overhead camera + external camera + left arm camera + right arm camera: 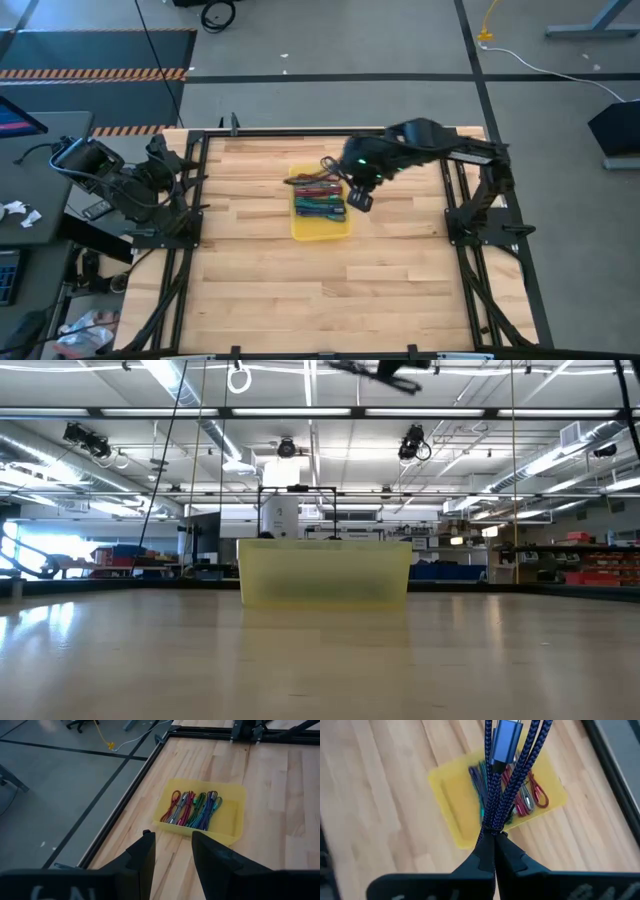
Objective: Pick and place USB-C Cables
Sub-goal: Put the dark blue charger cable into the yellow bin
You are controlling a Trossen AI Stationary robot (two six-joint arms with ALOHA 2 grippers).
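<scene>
Above the yellow tray's right edge, our right hand [494,851] hangs clenched on a blue braided USB-C cable [506,775]; the looped bundle stands up from the pinched fingertips, its metal plug [505,742] at the far end. From overhead, this hand [360,198] sits just beside the tray's upper right corner, well clear of the table surface.

Item: yellow tray [320,228], flat and rectangular, near the middle of the table [300,290]. Its translucent front wall [325,575] shows in the low view, resting on the wood.

Item: remaining USB-C cables [192,809], lying side by side in the tray's half nearer the back edge of the table. We count red, grey, green, purple and blue bundles; the exact number we cannot tell. The tray's other half is bare plastic.

Item: our left hand [172,851], fingers parted with nothing between them, held back at the table's left edge and pointed toward the tray. Overhead, its arm [130,185] rests folded over the left frame rail.

Item: black frame rails [190,240] bordering the table on both sides.
</scene>
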